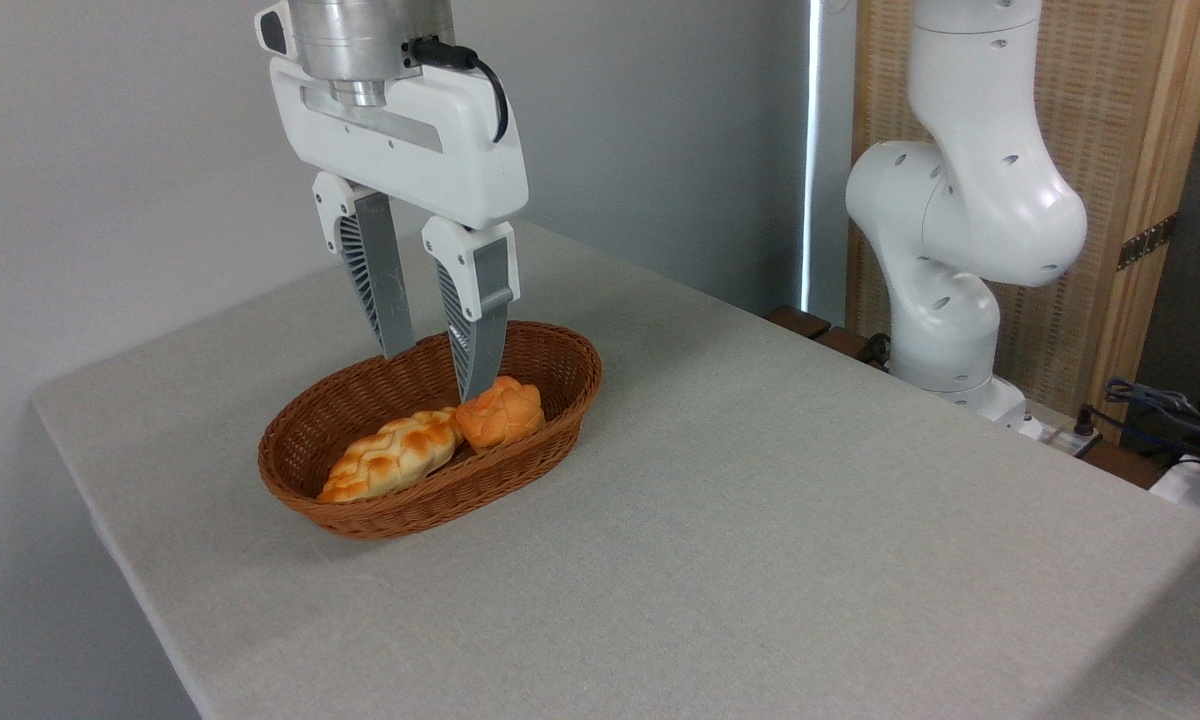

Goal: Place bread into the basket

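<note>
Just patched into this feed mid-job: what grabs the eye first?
The gripper hangs open over the basket, left of centre on the table. Inside lie the bread and a paler braided loaf, touching. One fingertip hangs well above the bread.

bun (501, 412): orange-golden, lumpy top
loaf (392, 455): pale gold, browned braided bumps
basket (545, 350): brown woven wicker
gripper (436, 368): white body, grey ribbed fingers
table (760, 520): light grey cloth
wall (110, 170): plain pale grey
screen (1130, 150): tan weave, wood frame
</note>
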Controlling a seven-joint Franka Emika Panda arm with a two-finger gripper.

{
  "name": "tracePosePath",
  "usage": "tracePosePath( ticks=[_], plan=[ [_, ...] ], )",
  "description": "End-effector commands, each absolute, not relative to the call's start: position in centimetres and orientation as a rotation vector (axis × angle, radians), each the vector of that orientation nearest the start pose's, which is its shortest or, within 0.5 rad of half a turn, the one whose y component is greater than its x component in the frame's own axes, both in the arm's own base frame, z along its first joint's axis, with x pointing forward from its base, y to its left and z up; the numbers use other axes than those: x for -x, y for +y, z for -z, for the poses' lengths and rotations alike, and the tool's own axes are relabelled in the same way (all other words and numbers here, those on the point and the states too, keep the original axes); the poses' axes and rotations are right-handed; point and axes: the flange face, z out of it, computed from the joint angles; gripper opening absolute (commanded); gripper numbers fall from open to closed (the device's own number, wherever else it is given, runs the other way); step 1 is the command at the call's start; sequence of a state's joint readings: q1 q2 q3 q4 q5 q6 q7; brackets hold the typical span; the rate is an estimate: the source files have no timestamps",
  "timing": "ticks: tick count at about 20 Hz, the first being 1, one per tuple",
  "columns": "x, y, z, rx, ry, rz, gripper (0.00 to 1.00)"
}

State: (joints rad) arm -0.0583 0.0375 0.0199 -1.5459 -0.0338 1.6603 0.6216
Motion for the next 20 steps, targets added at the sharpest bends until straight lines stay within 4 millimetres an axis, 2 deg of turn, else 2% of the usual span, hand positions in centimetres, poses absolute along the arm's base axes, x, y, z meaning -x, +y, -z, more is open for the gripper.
tracePosePath(
  ticks=[1,14,17,20],
  plan=[
    [-57.02,-2.21,-62.77,3.001,0.995,0.107,1.00],
    [-56.08,-2.29,-61.85,3.031,1.053,0.003,1.00],
    [-56.04,-2.27,-61.94,2.996,1.145,0.008,1.00],
    [-56.04,-2.27,-61.94,2.989,1.161,0.009,1.00]
  ],
)
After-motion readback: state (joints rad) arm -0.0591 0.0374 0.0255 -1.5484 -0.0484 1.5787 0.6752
